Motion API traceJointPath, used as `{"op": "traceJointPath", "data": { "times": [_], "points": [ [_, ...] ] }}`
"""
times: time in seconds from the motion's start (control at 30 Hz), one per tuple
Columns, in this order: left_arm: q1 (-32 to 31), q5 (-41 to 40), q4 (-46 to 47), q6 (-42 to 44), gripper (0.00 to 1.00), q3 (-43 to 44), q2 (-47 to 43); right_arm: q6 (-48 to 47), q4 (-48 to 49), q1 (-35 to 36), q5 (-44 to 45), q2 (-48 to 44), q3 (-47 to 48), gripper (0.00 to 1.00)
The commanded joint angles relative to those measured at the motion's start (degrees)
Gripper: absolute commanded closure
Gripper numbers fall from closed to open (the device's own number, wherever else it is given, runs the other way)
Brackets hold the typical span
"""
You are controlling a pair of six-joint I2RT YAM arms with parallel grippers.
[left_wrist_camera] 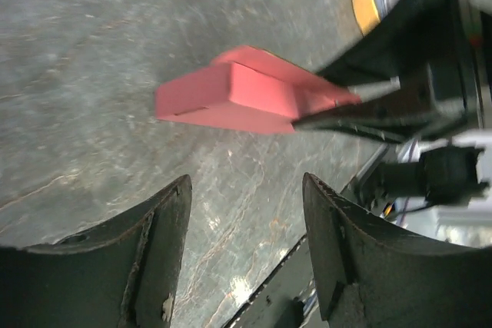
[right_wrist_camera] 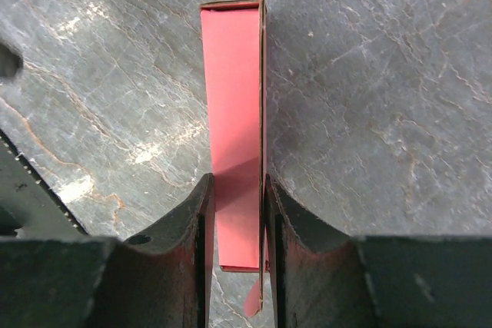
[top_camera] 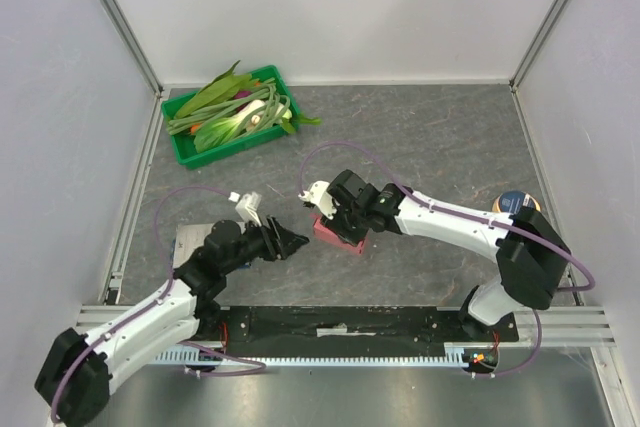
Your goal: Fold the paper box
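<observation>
R arm reaches left, wrist low over the dark grey marbled tabletop (top_camera: 440,137). Right gripper (top_camera: 337,224) has jaws narrow, pinching the pink-red thin cardboard paper box (top_camera: 338,237) mid-table. L arm angles fwd; left gripper (top_camera: 291,243) is spread wide, empty, near the box. R wrist cam: box (right_wrist_camera: 231,97) edge-on. L wrist cam: its flat side (left_wrist_camera: 231,97).

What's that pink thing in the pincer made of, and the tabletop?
The paper box looks like thin matte cardboard: brownish raw edges show along its panels. The tabletop seems stone-like, dark grey with pale veins, faintly shiny; perhaps only a printed mat.
</observation>
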Motion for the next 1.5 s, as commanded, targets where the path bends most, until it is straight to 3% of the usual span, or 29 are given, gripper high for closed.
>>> {"op": "traceJointPath", "data": {
  "times": [0.0, 0.2, 0.37, 0.43, 0.57, 0.77, 0.87, 1.03, 1.47],
  "points": [
    [-8.9, -7.6, 11.1, 14.7, 0.34, 2.5, 3.1, -2.0, -5.0, -2.7, -9.7, 3.8, 1.3, 1.0],
    [-10.0, -13.1, 16.6, 20.6, 0.41, 3.7, 4.5, -4.9, -8.2, -5.8, -10.3, 7.8, 5.5, 1.0],
    [-8.9, -13.5, 6.0, 25.6, 0.32, 11.4, 13.3, -5.7, -8.8, -6.2, -10.1, 9.2, 5.9, 1.0],
    [-6.9, -8.7, 2.5, 26.7, 0.32, 15.2, 15.4, -5.8, -8.7, -6.4, -9.8, 9.1, 5.6, 1.0],
    [-0.6, 0.8, 5.2, 27.2, 0.31, 15.1, 16.2, -6.0, -8.7, -6.4, -9.8, 8.9, 5.9, 1.0],
    [3.0, 15.4, 7.5, 32.3, 0.36, 15.8, 20.8, -6.4, -8.9, -6.9, -10.8, 9.0, 6.0, 1.0],
    [3.2, 18.6, 11.3, 32.7, 0.4, 14.8, 21.5, -6.4, -8.8, -7.1, -10.2, 9.2, 6.0, 1.0],
    [3.2, 14.7, 9.3, 36.6, 0.43, 16.0, 23.1, -6.4, -8.8, -7.2, -10.4, 9.0, 6.1, 1.0],
    [3.3, 14.3, 9.8, 42.2, 0.53, 18.4, 27.2, -6.4, -8.8, -7.2, -9.8, 9.0, 6.4, 1.0]
  ]
}}
